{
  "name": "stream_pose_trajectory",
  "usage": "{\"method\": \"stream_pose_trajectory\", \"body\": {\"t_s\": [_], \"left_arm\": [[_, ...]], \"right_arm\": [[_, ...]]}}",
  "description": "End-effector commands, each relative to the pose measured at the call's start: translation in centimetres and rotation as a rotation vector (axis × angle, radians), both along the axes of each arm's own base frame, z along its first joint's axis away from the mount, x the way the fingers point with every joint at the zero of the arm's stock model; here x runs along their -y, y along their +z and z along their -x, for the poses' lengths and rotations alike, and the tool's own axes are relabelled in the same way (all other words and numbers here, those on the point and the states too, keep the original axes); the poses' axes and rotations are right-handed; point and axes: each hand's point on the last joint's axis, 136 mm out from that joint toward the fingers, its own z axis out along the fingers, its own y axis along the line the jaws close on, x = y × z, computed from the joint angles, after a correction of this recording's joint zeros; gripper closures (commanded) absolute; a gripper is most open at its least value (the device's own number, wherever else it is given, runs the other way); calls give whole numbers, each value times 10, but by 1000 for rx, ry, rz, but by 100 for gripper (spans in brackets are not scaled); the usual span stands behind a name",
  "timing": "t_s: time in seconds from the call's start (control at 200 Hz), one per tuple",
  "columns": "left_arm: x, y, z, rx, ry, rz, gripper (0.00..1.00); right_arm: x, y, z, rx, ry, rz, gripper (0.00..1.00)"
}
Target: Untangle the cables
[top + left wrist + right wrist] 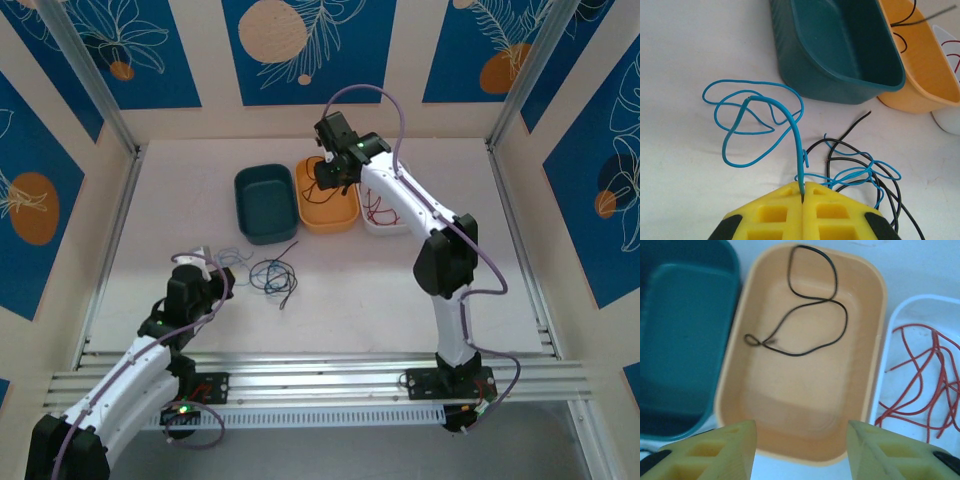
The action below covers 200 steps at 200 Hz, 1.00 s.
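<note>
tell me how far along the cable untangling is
Done: a black cable lies in the orange bin, red cables in the white bin. In hand: the left gripper, jaws shut, pinches a blue cable. Left: blue and black strands tangled on the table; the teal bin holds nothing.

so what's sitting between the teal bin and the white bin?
The orange bin, with one black cable looped inside. The teal bin and white bin flank it, seen from the top and right wrist views.
</note>
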Motion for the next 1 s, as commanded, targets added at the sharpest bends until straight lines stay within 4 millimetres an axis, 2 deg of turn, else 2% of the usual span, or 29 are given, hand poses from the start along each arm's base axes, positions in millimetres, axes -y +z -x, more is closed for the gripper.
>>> {"method": "stream_pose_trajectory", "body": {"t_s": [0.0,0.16,0.25,0.45,0.595,0.715,0.995], "left_arm": [[0,5,-2,-2,2,15,100],[1,5,-2,-2,0,16,100],[1,5,-2,-3,-2,18,100],[1,4,-1,-6,2,16,100],[0,3,-1,-8,3,15,100],[0,4,-2,-9,3,12,100],[2,2,-2,-19,-4,10,100]], "right_arm": [[-11,-7,8,-25,8,-36,50],[-20,-22,3,-55,5,-48,49],[-25,-32,-6,-58,-4,-44,49],[-25,-47,-46,-6,-63,-29,47],[-17,-58,-77,5,-117,-45,44],[-14,-72,-95,7,-152,-69,44],[-7,-111,-107,-18,-184,-38,48]]}}
